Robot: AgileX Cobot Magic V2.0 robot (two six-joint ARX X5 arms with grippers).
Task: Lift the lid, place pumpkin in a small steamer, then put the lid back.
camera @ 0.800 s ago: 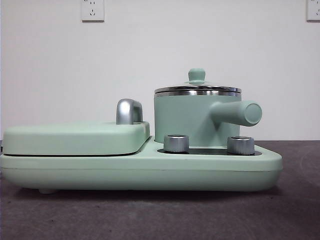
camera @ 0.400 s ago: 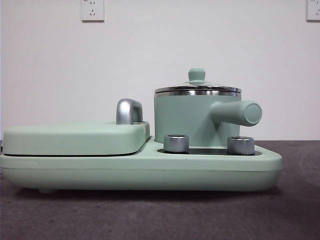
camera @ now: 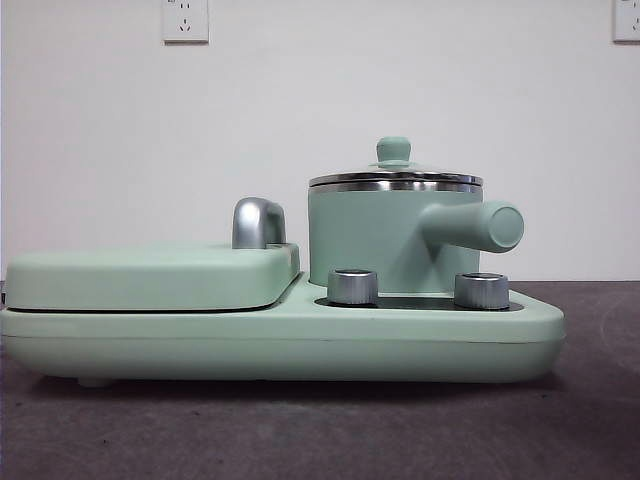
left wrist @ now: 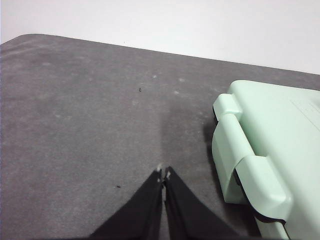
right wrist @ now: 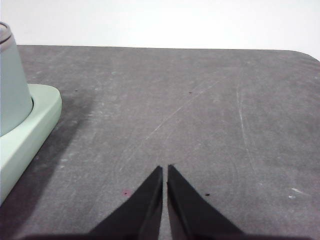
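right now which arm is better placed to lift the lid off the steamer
Probably the right. The right hand, shut, waits beside the small steamer, which carries the lid. The left hand, also shut, sits by the griddle cover, farther off.

I can read no text, label, brand, number or sign anywhere in my three views. The steamer (camera: pixel 385 235), its lid (camera: pixel 395 180), the base (camera: pixel 280 340) and the two dials (camera: pixel 352 286) carry no markings I can make out. The wall sockets (camera: pixel 186 20) at the upper left and upper right of the front frame show only slots, no lettering.
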